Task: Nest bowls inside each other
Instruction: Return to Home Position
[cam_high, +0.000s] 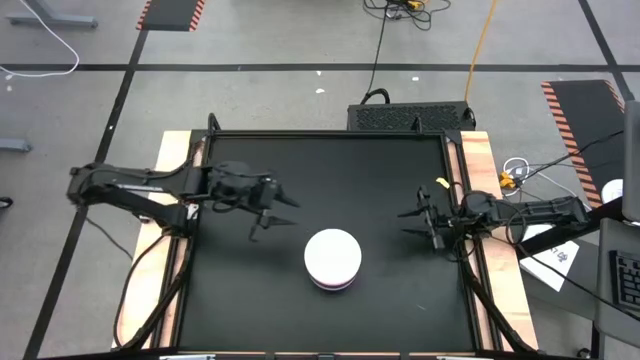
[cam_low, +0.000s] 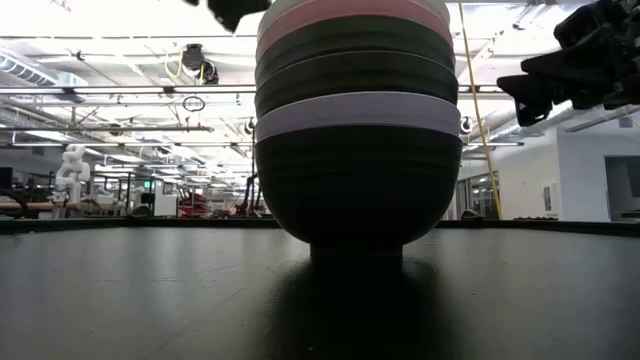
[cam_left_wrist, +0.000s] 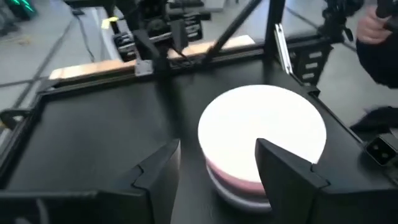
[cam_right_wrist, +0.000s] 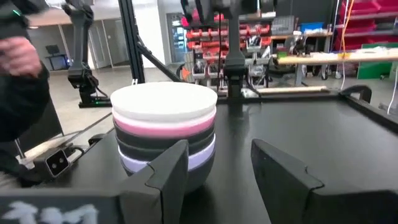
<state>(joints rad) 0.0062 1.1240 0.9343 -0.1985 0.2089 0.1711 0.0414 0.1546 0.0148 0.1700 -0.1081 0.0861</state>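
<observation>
The bowls stand as one nested stack on the black table, resting on the foot of a black bowl. From the top down I see white, pink, black, lavender and black rims. My left gripper hangs open above the table, left of and a little beyond the stack. My right gripper is open near the table's right edge, right of the stack. Neither touches the bowls. In the left wrist view the stack sits just ahead of my left gripper.
Wooden rails border the black table on the left and right. A dark box sits beyond the far edge. A person's hand shows past the table in the right wrist view. Cables and papers lie off the right side.
</observation>
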